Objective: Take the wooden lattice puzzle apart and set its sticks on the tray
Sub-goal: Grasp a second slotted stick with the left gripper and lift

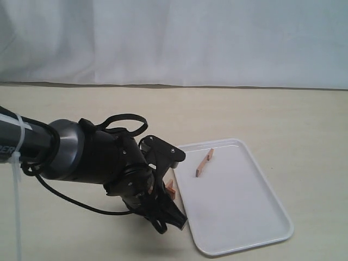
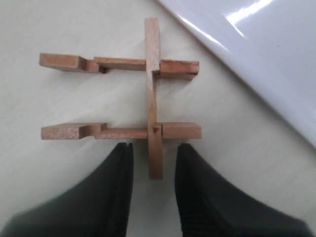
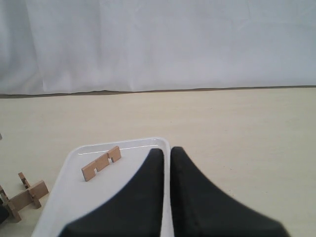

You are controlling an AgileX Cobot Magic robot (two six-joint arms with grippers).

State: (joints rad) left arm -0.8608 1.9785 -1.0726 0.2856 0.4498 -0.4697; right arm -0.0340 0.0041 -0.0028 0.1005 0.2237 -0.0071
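Observation:
The wooden lattice puzzle (image 2: pixel 153 98) lies on the table just off the tray's (image 1: pixel 244 217) left rim. It shows three joined sticks: two parallel bars crossed by one. My left gripper (image 2: pixel 154 146) is open. Its fingers (image 2: pixel 118 168) stand either side of the crossing stick's free end, with a gap on each side. In the exterior view the left arm covers most of the puzzle (image 1: pixel 170 187). A single stick (image 1: pixel 204 163) lies on the tray near its far left corner. My right gripper (image 3: pixel 166 150) is shut and empty, held back away from the tray.
A white cloth backdrop (image 1: pixel 174 38) closes off the far side of the beige table. The left arm's black cable (image 1: pixel 70 201) trails over the table at the left. The tray's white rim (image 2: pixel 276 59) runs close beside the puzzle.

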